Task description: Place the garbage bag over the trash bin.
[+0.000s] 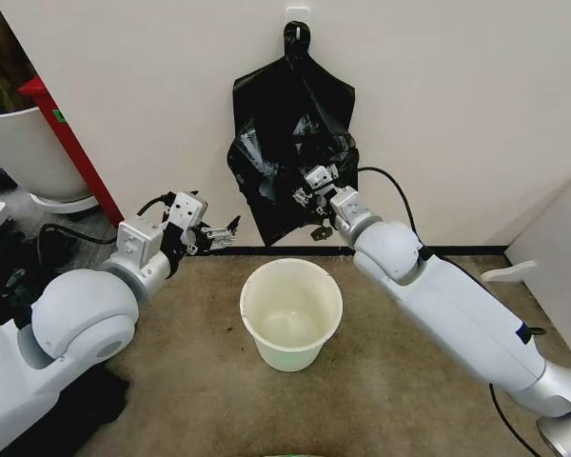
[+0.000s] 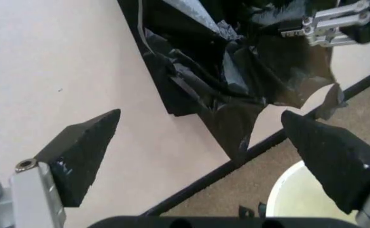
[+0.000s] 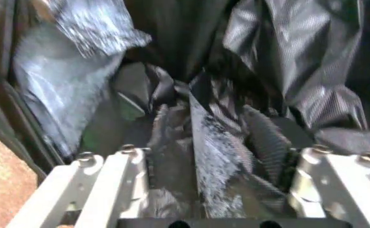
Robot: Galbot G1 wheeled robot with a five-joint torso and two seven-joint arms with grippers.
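Far left, beside a red post [image 1: 67,143], a large white round tub [image 1: 24,152] stands on the floor [image 1: 190,400], well apart from the work area.

Left tool [image 1: 221,235]: positioned left of centre, well above the floor and near the wall [image 1: 457,95], with its tip directed rightward at the lower left edge of the hanging black plastic. In the left wrist view the left tool [image 2: 203,156] has its two black pads spread wide, one pad [image 2: 83,152] well apart from the other, with nothing between them. It is apart from the plastic.

Centre, near side: the trash bin [image 1: 291,314] stands upright on the brown floor, mouth open, interior bare. It sits directly below the hanging plastic and between the two arms. Its rim [image 2: 279,190] appears in the left wrist view, beside the dark baseboard [image 2: 235,164].

Centre, far side: the garbage bag [image 1: 290,152] hangs flat against the wall from a hook [image 1: 297,17] by a looped top. Its lower part is crumpled and glossy, ending just above the baseboard. The garbage bag [image 2: 222,71] is not on the bin.

Right tool [image 1: 309,205]: raised against the lower right part of the bag, arm extending from the right. In the right wrist view the right tool [image 3: 216,142] has its pads still part open, closing around a fold of the garbage bag [image 3: 197,137], with film bunched between the fingers [image 3: 267,137].
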